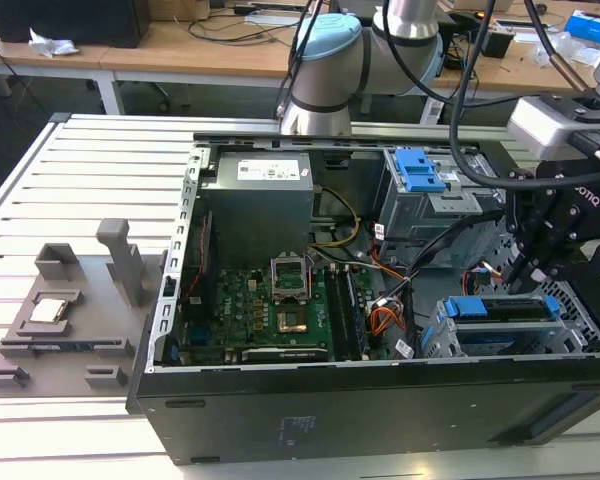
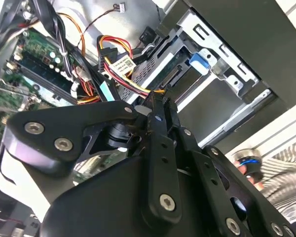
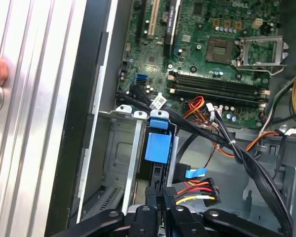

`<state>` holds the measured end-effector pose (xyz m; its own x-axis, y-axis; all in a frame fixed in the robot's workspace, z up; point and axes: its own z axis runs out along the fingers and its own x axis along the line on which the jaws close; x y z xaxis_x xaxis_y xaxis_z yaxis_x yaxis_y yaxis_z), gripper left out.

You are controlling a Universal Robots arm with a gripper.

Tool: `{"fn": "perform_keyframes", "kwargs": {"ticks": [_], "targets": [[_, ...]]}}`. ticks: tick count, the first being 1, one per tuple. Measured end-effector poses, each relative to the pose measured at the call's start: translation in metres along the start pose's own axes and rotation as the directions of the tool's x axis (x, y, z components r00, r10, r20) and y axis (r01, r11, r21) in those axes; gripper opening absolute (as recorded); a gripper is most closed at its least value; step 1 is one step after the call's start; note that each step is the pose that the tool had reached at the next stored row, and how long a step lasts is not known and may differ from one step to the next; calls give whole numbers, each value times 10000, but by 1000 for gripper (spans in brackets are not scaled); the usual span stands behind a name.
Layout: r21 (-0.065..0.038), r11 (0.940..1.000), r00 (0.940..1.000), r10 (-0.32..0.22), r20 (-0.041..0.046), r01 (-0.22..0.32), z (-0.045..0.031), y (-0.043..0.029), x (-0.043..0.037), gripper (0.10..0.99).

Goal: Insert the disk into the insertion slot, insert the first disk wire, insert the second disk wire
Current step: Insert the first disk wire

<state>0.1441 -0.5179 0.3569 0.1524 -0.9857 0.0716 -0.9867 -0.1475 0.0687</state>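
Currently logged: disk (image 1: 502, 308), blue carrier edge showing, seated in the insertion slot (image 1: 436, 338) at the corner of the computer case (image 1: 380, 410) on the exterior view's right. I see the gripper (image 3: 166, 191) above it, jaws nearly together beside a black plug (image 3: 192, 190) with red-yellow wires; grip unclear. Orange cables (image 1: 383, 320) crowd nearby. Power supply (image 1: 258, 195) label unreadable.

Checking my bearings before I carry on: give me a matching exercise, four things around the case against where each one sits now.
Things:
1. the disk
2. power supply
3. grey parts tray
4. gripper

Places:
a. on the table, outside the case
b. close over the disk's end, among the wires
c. in the insertion slot
d. at the case's far end in the exterior view

Pairs: 1-c, 2-d, 3-a, 4-b.
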Motion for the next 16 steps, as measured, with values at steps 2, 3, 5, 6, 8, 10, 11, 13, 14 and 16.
{"fn": "perform_keyframes", "kwargs": {"ticks": [2, 3, 5, 6, 8, 10, 11, 13, 14, 16], "targets": [[-30, 9992, 9992, 410, 28, -410, 1, 0, 0, 169], [-42, 9984, 9984, 565, 39, -564, 2, 0, 0, 169], [-70, 9955, 9955, 942, 63, -942, 3, 0, 0, 169], [-73, 9953, 9953, 968, 65, -967, 2, 0, 0, 169], [-73, 9952, 9952, 974, 65, -974, 2, 0, 0, 169], [-73, 9952, 9952, 975, 65, -974, 2, 0, 0, 169], [-74, 9952, 9952, 975, 66, -975, 2, 0, 0, 169], [-69, 9953, 9952, 968, 155, -967, 4, 1, 8, 169], [-65, 9953, 9951, 966, 206, -965, 5, 4, 21, 169], [-64, 9953, 9950, 964, 245, -963, 6, 9, 44, 169]]}}
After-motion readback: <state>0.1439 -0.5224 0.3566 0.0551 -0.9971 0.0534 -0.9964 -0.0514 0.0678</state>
